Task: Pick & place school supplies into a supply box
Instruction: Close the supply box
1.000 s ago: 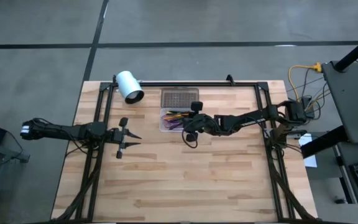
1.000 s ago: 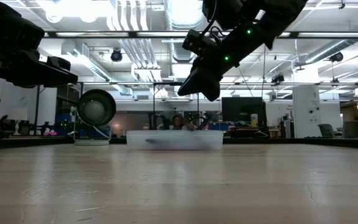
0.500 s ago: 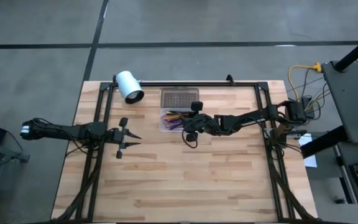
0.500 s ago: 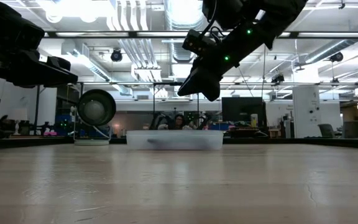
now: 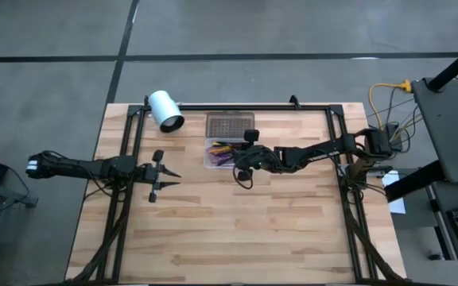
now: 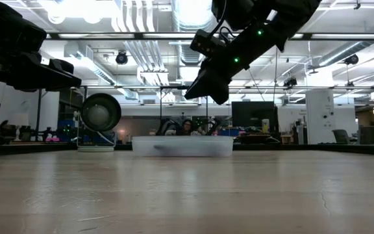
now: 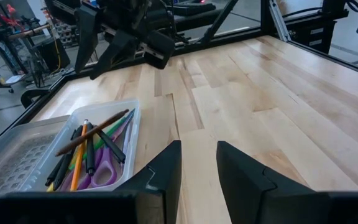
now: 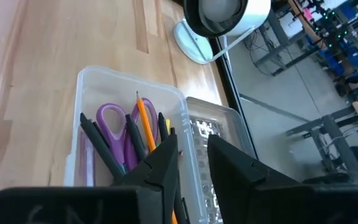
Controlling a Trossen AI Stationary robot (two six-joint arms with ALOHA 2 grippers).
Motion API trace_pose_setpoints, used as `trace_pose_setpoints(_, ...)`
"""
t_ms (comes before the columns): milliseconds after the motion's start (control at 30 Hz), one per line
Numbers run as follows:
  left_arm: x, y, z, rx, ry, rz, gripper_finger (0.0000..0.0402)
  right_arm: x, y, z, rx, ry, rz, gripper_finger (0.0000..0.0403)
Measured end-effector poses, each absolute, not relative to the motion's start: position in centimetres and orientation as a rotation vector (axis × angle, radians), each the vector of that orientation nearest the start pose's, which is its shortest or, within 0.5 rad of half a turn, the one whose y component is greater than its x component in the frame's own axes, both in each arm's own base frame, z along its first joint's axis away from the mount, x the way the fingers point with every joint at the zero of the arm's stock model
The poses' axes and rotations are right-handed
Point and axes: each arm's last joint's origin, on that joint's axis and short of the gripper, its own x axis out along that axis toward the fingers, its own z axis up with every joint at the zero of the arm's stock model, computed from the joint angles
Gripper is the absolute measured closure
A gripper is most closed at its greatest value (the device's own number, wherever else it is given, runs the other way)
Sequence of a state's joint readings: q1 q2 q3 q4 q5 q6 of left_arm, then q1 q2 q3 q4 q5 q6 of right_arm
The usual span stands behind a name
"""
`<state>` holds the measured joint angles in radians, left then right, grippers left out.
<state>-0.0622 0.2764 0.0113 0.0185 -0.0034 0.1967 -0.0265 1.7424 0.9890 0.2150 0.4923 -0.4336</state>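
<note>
While the right gripper [image 5: 242,164] hangs in the air over the right part of the supply box [image 5: 222,153], its two dark fingers [image 8: 160,163] stand a small way apart with nothing between them and touch nothing. The left gripper [image 5: 164,176] waits well away over the left part of the wooden table [image 5: 237,230], its fingers [image 7: 166,168] likewise a little apart and empty.

The clear box sits near the table's far edge, its long axis running left to right. Inside lie the pens and pencils [image 7: 86,152], bundled side by side along that same axis, with one brown pencil [image 7: 95,130] tilted across the rest and resting toward the rim. An orange pencil [image 8: 146,124] and the purple-handled scissors [image 8: 112,124] show among them.

Beside the box on the far side lies its dotted grey lid [image 5: 230,125], and a white cylinder [image 5: 166,110] rests nearby to the left.

From table height the box's contents blur together; the right gripper's fingertips are hard to make out from above.
</note>
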Motion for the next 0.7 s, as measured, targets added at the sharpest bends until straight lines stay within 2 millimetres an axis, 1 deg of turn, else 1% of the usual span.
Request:
trace_pose_setpoints(100, 11.2, -0.7, 14.6, 0.204, 0.24, -0.082, 0.0315, 36.4, -2.5, 19.2, -0.542, 0.638, -0.401, 0.0321)
trace_pose_setpoints(167, 11.2, -0.7, 14.6, 0.204, 0.24, -0.082, 0.0315, 36.4, -2.8, 19.2, -0.509, 0.634, -0.443, 0.0322)
trace_pose_setpoints(267, 11.2, -0.7, 14.6, 0.204, 0.24, -0.083, 0.0315, 36.3, -3.7, 19.2, -0.456, 0.629, -0.481, 0.0326)
trace_pose_setpoints(333, 11.2, -0.7, 14.6, 0.204, 0.24, -0.082, 0.0315, 36.2, -4.5, 19.2, -0.42, 0.624, -0.46, 0.033)
trace_pose_setpoints(500, 11.2, -0.7, 14.6, 0.204, 0.24, -0.083, 0.0315, 36.0, -7.3, 19.1, -0.276, 0.599, -0.373, 0.0335)
trace_pose_setpoints(700, 11.2, -0.7, 14.6, 0.204, 0.24, -0.082, 0.0315, 35.0, -11.1, 19.0, -0.146, 0.644, -0.379, 0.0328)
